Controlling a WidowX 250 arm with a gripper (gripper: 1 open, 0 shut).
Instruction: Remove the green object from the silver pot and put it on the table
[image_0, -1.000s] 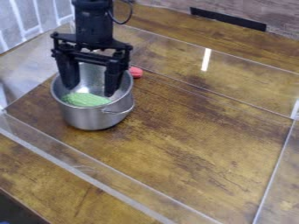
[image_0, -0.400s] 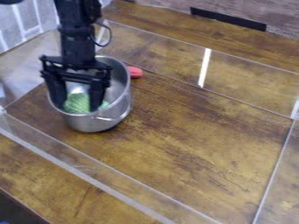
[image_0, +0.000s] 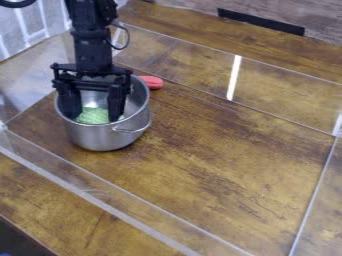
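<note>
Camera view, sole entry.

Item: fingers (image_0: 94, 97), black, spread wide at the mouth of the pot, one toward 9 o'clock, the other toward 3 o'clock; no grip on anything shows.

Item: green object (image_0: 92, 116), pale, inside the silver pot (image_0: 106, 138), seen between and below the fingers; its far part is hidden.

Item: pot, upright, at 10 o'clock on the brown tabletop (image_0: 214, 160), loop handle toward 4 o'clock of its body.

Item: red object (image_0: 151, 82), on the tabletop beside the pot, at its 1 o'clock.

Hazards, as judged:
1. Rim strike. The spread fingers nearly fill the opening; a slightly off-centre descent could catch the rim and tip or push the pot.
2. Short grip. Closing too high might pinch only the bumpy top, and the object could slip out during the lift.
3. Snag. If gripped lengthwise or lifted askew, its ends could catch the wall and drag the pot along.
4. Roll. Released from height, the rounded object may roll toward the red one.
</note>
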